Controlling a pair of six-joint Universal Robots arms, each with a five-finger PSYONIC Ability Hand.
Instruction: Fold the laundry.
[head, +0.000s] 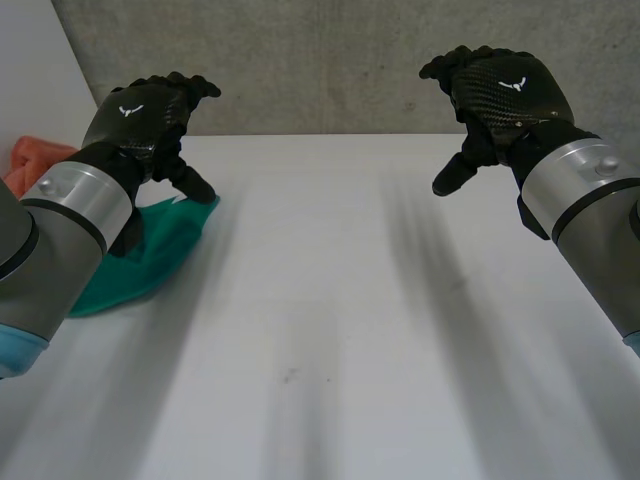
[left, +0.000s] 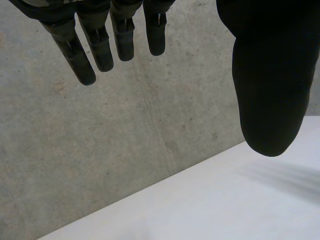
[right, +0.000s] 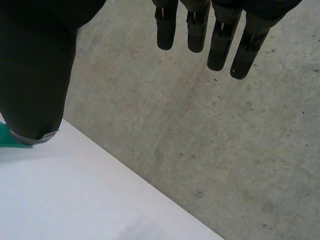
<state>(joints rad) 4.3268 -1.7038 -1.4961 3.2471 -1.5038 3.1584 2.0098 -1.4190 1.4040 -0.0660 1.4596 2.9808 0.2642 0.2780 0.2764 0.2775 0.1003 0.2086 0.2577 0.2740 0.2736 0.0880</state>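
Left hand (head: 145, 125), right hand (head: 505, 100): white emblems (head: 130, 111).

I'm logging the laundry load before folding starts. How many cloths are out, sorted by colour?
Crumpled teal cloth: 1
Crumpled orange cloth: 1
Total: 2

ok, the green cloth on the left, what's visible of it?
The green cloth is soft teal fabric, lying in a loose, flattish heap on the white table near its left edge. The left arm hides part of it. The open left hand is up by its far corner, holding nothing. An orange cloth lies beyond it.
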